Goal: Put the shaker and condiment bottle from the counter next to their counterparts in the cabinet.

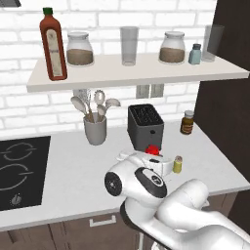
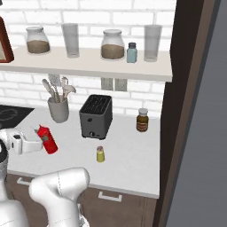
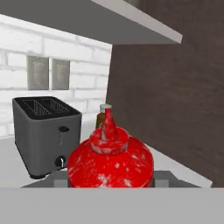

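Bright, even, flat rendered light; faint soft shadows, no glare, slightly coarse, blurry textures.

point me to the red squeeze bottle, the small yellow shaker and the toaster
red squeeze bottle (image 2: 48, 141), right base view, on its body.
yellow shaker (image 2: 100, 154), right base view, on its body below the cap.
toaster (image 1: 145, 128), left base view, on its front face.

Your arm bends low over the near counter edge, wrist turned level, and your gripper (image 2: 43, 141) is clamped on the red squeeze bottle (image 2: 48, 139), tilted, nozzle left.
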Motion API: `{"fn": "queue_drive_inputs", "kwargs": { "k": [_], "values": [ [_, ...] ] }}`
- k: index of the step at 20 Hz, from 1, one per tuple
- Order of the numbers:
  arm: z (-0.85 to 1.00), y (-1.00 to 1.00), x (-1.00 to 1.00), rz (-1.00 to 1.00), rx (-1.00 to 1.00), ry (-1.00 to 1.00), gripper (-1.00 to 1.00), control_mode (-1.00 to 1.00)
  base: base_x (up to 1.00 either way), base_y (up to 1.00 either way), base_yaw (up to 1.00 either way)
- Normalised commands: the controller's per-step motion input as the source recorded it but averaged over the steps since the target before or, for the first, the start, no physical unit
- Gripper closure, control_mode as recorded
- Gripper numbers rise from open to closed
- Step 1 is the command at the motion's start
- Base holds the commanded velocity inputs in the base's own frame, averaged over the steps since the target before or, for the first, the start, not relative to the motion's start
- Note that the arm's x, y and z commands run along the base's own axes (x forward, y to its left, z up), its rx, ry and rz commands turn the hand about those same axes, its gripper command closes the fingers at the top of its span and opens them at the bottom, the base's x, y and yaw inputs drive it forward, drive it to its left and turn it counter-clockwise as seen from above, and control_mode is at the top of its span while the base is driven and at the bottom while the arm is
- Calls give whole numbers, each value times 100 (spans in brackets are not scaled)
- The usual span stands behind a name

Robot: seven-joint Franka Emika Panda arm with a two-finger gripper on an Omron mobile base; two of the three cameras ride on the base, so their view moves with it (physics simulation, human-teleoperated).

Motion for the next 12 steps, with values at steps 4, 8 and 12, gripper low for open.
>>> {"fn": "queue_drive_inputs", "kwargs": {
  "k": [4,8,12],
  "values": [
    [71,17,-6,26,0,4,100,-100,0,0,0],
    [63,41,-14,26,0,4,100,-100,0,0,0],
    [59,54,-4,25,0,9,100,-100,0,0,0]
  ]
}}
